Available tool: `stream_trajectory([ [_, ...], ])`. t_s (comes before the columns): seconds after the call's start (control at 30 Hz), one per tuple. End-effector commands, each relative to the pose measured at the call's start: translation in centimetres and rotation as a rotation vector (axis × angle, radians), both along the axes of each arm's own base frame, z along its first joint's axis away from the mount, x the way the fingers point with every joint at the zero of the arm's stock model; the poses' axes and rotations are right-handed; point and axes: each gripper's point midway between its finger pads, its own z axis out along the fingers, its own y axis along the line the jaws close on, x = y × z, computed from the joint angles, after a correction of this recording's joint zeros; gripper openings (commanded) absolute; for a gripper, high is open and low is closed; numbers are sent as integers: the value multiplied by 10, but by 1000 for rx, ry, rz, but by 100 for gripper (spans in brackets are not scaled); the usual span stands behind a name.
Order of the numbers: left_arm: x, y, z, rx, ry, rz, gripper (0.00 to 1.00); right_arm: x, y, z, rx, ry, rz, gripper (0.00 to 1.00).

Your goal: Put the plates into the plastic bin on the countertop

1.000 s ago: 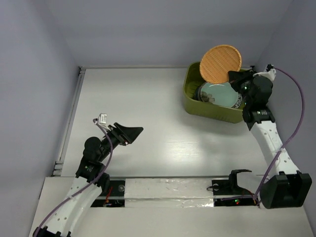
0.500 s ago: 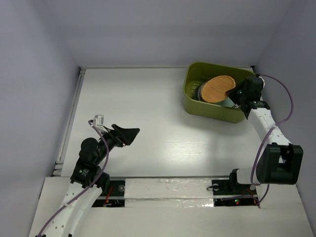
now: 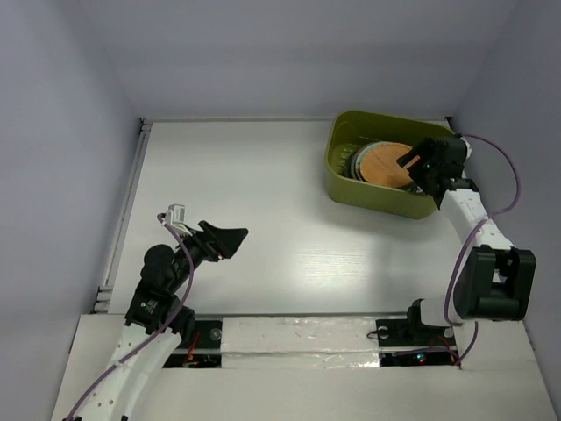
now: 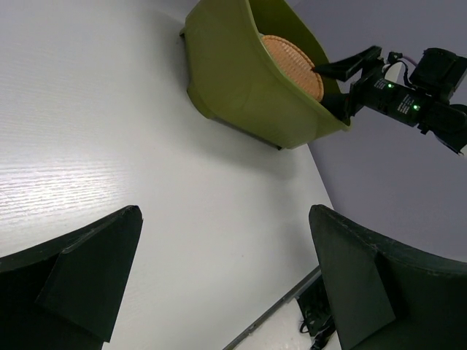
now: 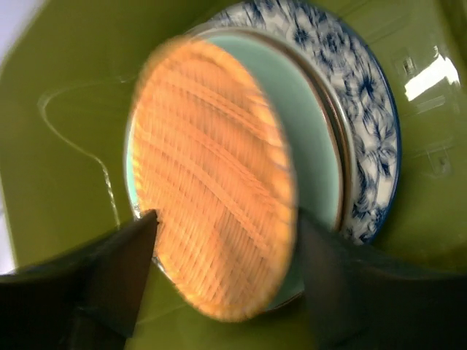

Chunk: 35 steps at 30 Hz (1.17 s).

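Orange plate [image 3: 384, 163], above bin [image 3: 372, 200] rim a second before, lay on mint plate [image 5: 315, 138] inside: one more binned. Right gripper [image 3: 419, 160] spread, empty, just above. Left gripper [image 3: 230, 239] spread, idle, well apart.

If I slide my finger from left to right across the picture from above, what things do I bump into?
left gripper → plastic bin → orange plate → right gripper
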Motion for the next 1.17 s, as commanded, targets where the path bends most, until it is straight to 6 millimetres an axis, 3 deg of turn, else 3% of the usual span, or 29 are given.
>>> stream_trajectory([
  [0.0, -4, -2, 29, -14, -93, -21, 99, -2, -18, 26, -76, -53, -56, 84],
  [0.1, -7, -4, 36, -12, -125, -41, 99, -16, -29, 40, -110, -82, -122, 100],
  [0.3, -13, 2, 66, -1, -196, -24, 99, -43, -38, 67, -128, -175, -201, 100],
  [0.4, -18, 2, 88, 7, -249, -39, 99, -49, -24, 78, -72, -230, -152, 99],
  [0.5, -25, 2, 113, 9, -310, -54, 99, -68, -3, 92, 7, -349, -83, 94],
  [0.53, -25, 3, 120, 8, -322, -48, 99, -82, 2, 112, 16, -429, -65, 92],
  [0.57, -26, 4, 124, 12, -325, -45, 99, -90, 11, 112, 33, -456, -27, 90],
  [0.63, -31, 9, 144, 18, -364, -27, 99, -110, 22, 133, 38, -539, 29, 59],
  [0.67, -30, 13, 149, 24, -365, -6, 99, -132, 30, 160, 29, -641, 69, 41],
  [0.7, -36, 17, 166, 20, -401, 6, 99, -146, 46, 175, 24, -698, 164, 13],
  [0.77, -39, 22, 179, 28, -438, 31, 99, -176, 63, 204, 15, -813, 256, 2],
  [0.8, -41, 24, 185, 29, -457, 38, 99, -207, 74, 232, 0, -918, 308, 0],
  [0.87, -48, 28, 202, 21, -507, 48, 99, -236, 79, 254, -20, -998, 326, 0],
  [0.9, -49, 28, 205, 21, -516, 48, 99, -262, 79, 276, -45, -1078, 317, 0],
  [0.93, -51, 28, 210, 16, -530, 45, 99, -272, 79, 284, -57, -1101, 312, 0],
  [1.07, -50, 24, 212, 20, -535, 22, 99, -290, 80, 295, -89, -1123, 312, 8],
  [1.13, -45, 21, 209, 31, -514, 15, 99, -286, 83, 292, -86, -1113, 333, 23],
])
